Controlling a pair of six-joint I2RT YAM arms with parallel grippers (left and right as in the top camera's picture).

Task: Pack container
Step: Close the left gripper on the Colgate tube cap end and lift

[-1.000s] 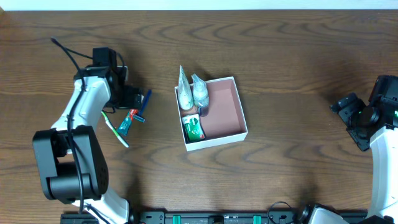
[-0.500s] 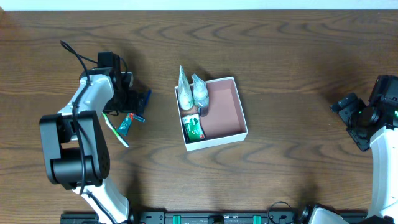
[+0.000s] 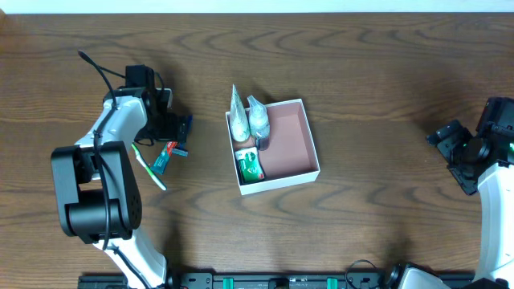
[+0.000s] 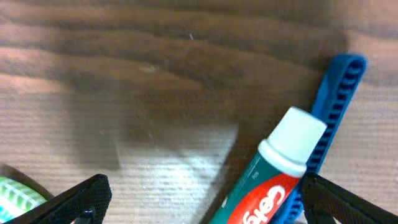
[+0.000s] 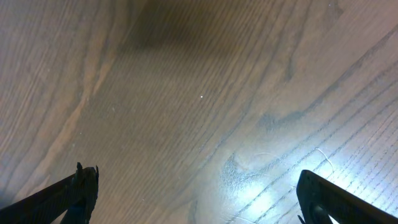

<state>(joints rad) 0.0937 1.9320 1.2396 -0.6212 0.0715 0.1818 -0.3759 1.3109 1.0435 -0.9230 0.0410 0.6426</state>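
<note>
The container (image 3: 293, 143), a shallow white box with a pinkish-brown inside, sits at the table's middle. It holds two white tubes (image 3: 239, 120) and a green packet (image 3: 250, 166) along its left side. Left of it lie a toothpaste tube (image 3: 164, 157), a blue razor (image 3: 184, 135) and a green toothbrush (image 3: 148, 165). My left gripper (image 3: 173, 132) is open low over the toothpaste (image 4: 267, 177) and razor (image 4: 336, 99), its fingers on either side of the tube. My right gripper (image 3: 450, 148) is open and empty at the far right.
The right wrist view shows only bare wood between its fingers (image 5: 199, 193). The green toothbrush's head (image 4: 15, 193) shows at the lower left of the left wrist view.
My left gripper has shifted down over the toothpaste and razor, mostly in the first half second. The right arm has not moved.
</note>
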